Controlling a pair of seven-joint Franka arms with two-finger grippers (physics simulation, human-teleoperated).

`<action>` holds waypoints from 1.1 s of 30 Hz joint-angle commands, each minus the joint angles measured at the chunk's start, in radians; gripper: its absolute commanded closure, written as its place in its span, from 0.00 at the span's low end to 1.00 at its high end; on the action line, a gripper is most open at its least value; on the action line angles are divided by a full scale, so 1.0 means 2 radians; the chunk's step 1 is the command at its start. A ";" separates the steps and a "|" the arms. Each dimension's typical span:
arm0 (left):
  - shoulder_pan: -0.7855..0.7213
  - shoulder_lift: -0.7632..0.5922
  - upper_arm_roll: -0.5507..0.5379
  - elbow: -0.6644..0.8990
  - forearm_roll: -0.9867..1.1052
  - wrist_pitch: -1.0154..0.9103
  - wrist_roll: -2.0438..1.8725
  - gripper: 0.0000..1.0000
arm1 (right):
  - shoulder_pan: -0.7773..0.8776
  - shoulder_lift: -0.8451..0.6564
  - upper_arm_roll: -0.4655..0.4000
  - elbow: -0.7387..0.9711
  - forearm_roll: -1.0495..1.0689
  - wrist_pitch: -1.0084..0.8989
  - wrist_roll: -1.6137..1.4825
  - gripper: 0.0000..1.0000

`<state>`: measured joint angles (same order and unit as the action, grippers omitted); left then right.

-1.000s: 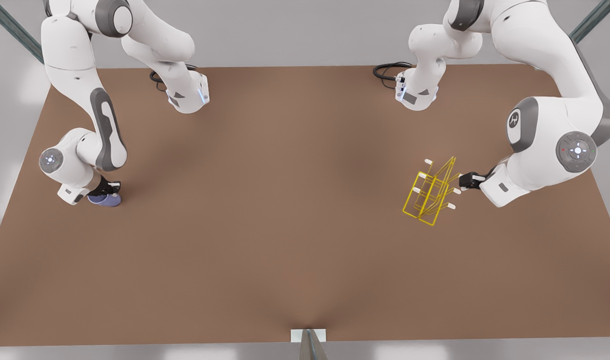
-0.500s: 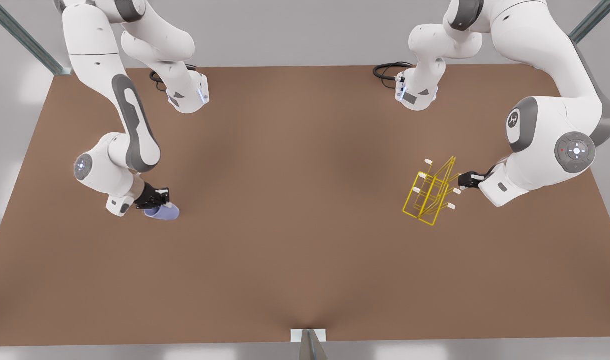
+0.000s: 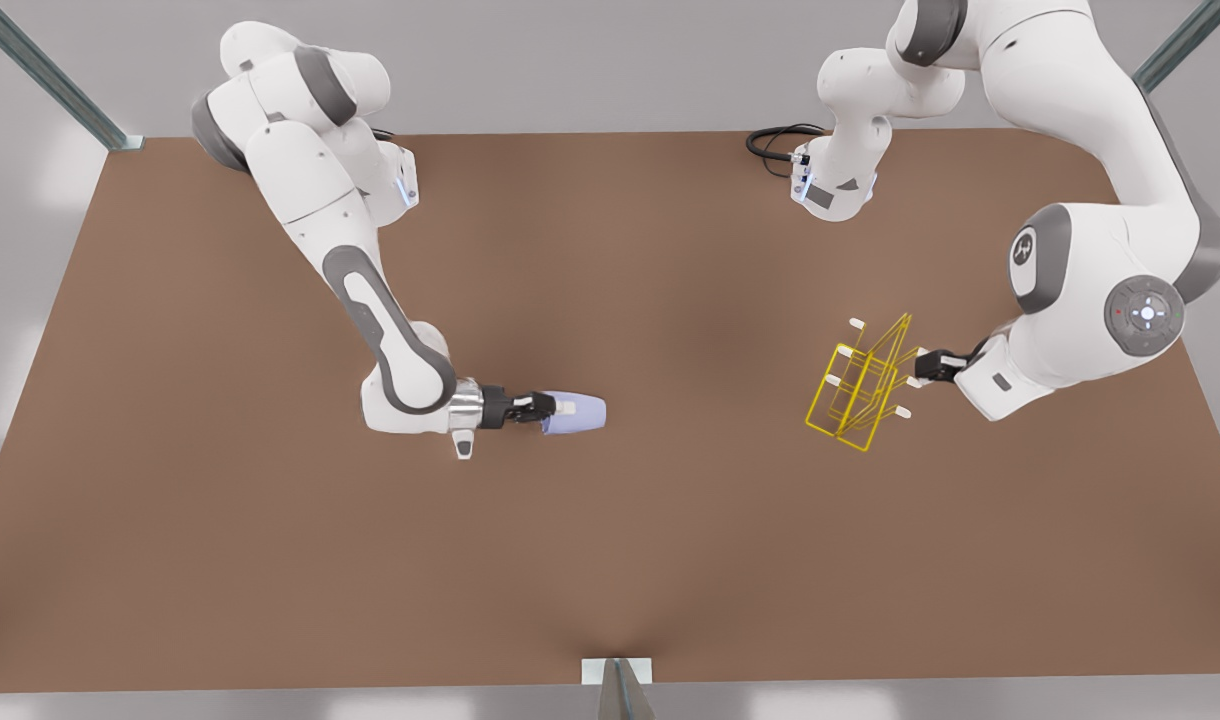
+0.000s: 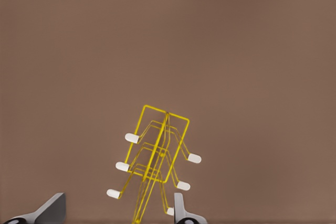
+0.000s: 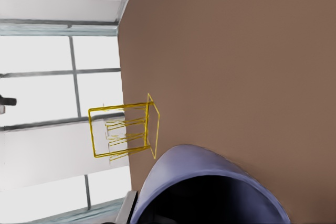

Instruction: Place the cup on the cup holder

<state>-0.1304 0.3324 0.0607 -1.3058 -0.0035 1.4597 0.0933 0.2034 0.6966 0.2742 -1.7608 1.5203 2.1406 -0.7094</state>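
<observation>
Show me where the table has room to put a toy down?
The table is bare between the cup, carried by the right gripper, and the cup holder, and along the near edge. It is crowded where the left gripper meets the holder.

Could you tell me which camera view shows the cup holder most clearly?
The left wrist view: the cup holder is close, its frame and white-capped prongs distinct. In the front view it is smaller, by the left gripper. In the right wrist view it is distant, beyond the cup.
</observation>
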 commanded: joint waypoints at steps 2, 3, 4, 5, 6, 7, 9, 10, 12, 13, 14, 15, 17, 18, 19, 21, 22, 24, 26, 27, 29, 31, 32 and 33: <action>0.001 0.001 0.000 0.000 0.000 0.005 0.000 0.00 | 0.012 0.054 0.006 0.043 0.081 -0.047 -0.145 0.79; 0.001 0.001 0.000 0.000 0.000 0.005 -0.001 0.00 | 0.019 0.070 0.008 0.055 0.081 -0.047 -0.145 0.79; 0.000 0.002 0.000 0.000 0.000 0.006 -0.001 0.00 | 0.022 0.087 0.009 0.070 0.081 -0.048 -0.148 0.79; 0.001 0.003 0.000 0.000 0.000 0.006 -0.001 0.00 | 0.028 0.114 0.009 0.089 0.081 -0.058 -0.171 0.79; 0.001 0.003 0.000 0.000 0.000 0.006 0.000 0.00 | 0.029 0.116 0.009 0.090 0.082 -0.061 -0.171 0.79; 0.001 0.003 0.000 0.000 0.000 0.006 0.000 0.00 | 0.031 0.115 0.009 0.090 0.082 -0.061 -0.171 0.79; 0.001 0.005 0.000 0.000 0.000 0.006 0.001 0.00 | 0.034 0.097 0.009 0.077 0.082 -0.059 -0.170 0.79; 0.001 0.005 0.000 0.000 0.000 0.006 0.001 0.00 | 0.035 0.080 0.009 0.061 0.082 -0.054 -0.167 0.79; 0.001 0.005 0.000 0.000 0.000 0.006 0.001 0.00 | 0.035 0.078 0.010 0.045 0.082 -0.054 -0.173 0.79; 0.001 0.005 0.000 0.000 0.001 0.006 0.001 0.00 | 0.035 0.078 0.015 0.043 0.082 -0.053 -0.174 0.79; 0.001 0.005 0.000 0.000 0.000 0.006 0.001 0.00 | 0.037 0.083 0.016 0.044 0.082 -0.052 -0.174 0.79; 0.001 0.005 0.000 0.000 0.001 0.006 0.001 0.00 | 0.043 0.088 0.017 0.046 0.082 -0.046 -0.178 0.79; 0.001 0.005 0.000 0.000 0.000 0.010 0.002 0.00 | 0.056 0.095 0.019 0.051 0.093 -0.035 -0.178 0.79; 0.001 0.006 0.000 0.000 0.000 0.010 0.004 0.00 | 0.062 0.098 0.019 0.057 0.099 -0.033 -0.178 0.79; 0.001 0.006 0.000 0.000 0.000 0.010 0.004 0.00 | 0.068 0.099 0.019 0.060 0.101 -0.026 -0.177 0.79; 0.001 0.006 0.000 0.000 0.000 0.010 0.005 0.00 | 0.079 0.103 0.019 0.068 0.116 -0.023 -0.177 0.79; 0.001 0.006 0.000 0.000 0.000 0.010 0.005 0.00 | 0.086 0.103 0.019 0.073 0.117 -0.006 -0.176 0.79; 0.001 0.006 0.000 0.000 0.000 0.010 0.005 0.00 | 0.108 0.125 0.019 0.102 0.141 -0.002 -0.174 0.79; 0.001 0.006 0.000 0.000 0.000 0.010 0.005 0.00 | 0.117 0.147 0.019 0.130 0.143 0.004 -0.174 0.79; 0.001 0.006 0.000 0.000 0.000 0.010 0.005 0.00 | 0.124 0.151 0.019 0.135 0.149 0.005 -0.175 0.79; 0.001 0.006 0.000 0.000 0.000 0.010 0.005 0.00 | 0.129 0.158 0.019 0.137 0.151 0.005 -0.176 0.79; 0.002 0.006 0.000 0.000 0.000 0.010 0.006 0.00 | 0.131 0.163 0.019 0.143 0.153 0.005 -0.177 0.79; 0.002 0.007 0.000 0.000 0.000 0.010 0.006 0.00 | 0.135 0.165 0.019 0.143 0.153 0.006 -0.177 0.79; 0.002 0.007 0.000 0.000 0.000 0.010 0.007 0.00 | 0.135 0.165 0.019 0.143 0.157 0.006 -0.177 0.79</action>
<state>-0.1274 0.3479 0.0613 -1.3057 -0.0036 1.4793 0.1005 0.4716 1.0254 0.3126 -1.4753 1.8241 2.1379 -1.0055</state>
